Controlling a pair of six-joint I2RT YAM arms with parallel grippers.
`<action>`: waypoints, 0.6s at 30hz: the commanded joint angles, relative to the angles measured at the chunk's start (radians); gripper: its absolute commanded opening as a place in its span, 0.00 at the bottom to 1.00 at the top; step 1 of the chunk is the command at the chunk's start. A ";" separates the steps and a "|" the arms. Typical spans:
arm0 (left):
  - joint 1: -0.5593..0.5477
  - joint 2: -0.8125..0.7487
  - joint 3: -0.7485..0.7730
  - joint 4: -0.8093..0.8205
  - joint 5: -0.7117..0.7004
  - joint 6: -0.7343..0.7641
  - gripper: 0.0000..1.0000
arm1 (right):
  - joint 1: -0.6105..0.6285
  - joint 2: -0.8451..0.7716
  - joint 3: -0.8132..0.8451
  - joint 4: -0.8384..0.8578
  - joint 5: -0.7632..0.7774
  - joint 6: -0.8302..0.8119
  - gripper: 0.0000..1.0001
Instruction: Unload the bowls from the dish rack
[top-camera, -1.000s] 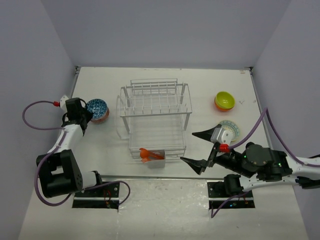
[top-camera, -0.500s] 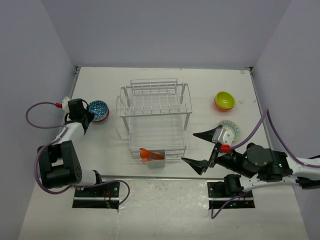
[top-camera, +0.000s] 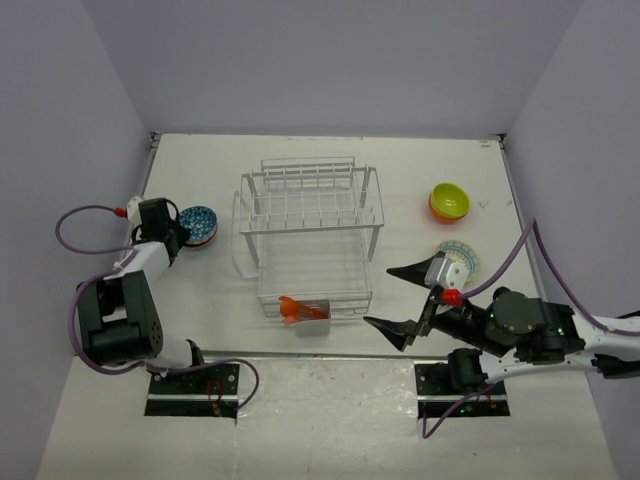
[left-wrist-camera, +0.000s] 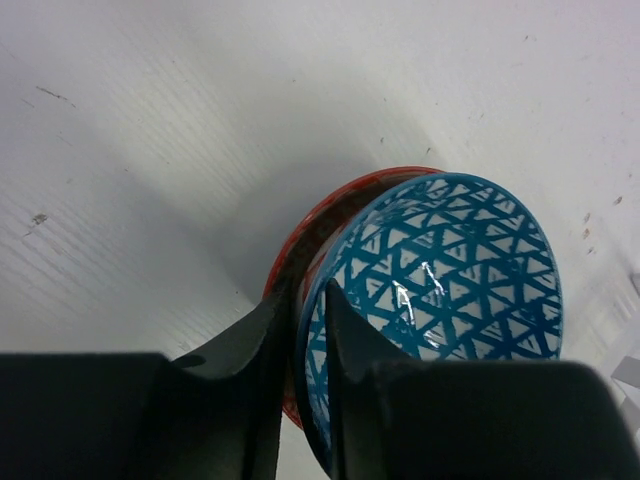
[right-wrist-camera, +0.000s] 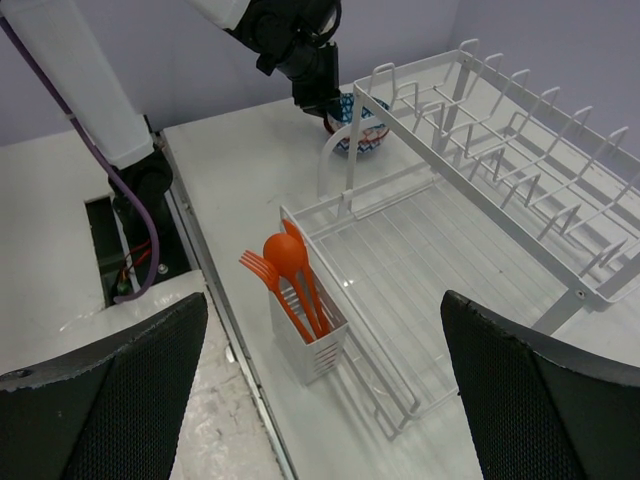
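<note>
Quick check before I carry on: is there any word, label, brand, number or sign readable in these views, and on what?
None: no readable text in any view.
The blue-patterned bowl carries only a triangle lattice, no lettering.
The dish rack and the orange utensils show no marks.

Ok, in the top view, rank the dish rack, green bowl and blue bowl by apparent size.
1. dish rack, clearly largest.
2. green bowl and blue bowl: about alike; left gripper hides the blue one's edge.
</note>
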 joint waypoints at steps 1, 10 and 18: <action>0.004 -0.028 0.045 0.032 -0.018 -0.013 0.22 | 0.003 -0.014 -0.006 0.010 -0.009 0.033 0.99; 0.004 -0.091 0.081 -0.023 -0.020 -0.002 0.37 | 0.005 -0.020 -0.009 0.008 -0.009 0.038 0.99; 0.003 -0.070 0.104 -0.085 0.006 0.002 0.29 | 0.003 -0.018 -0.008 0.006 -0.009 0.038 0.99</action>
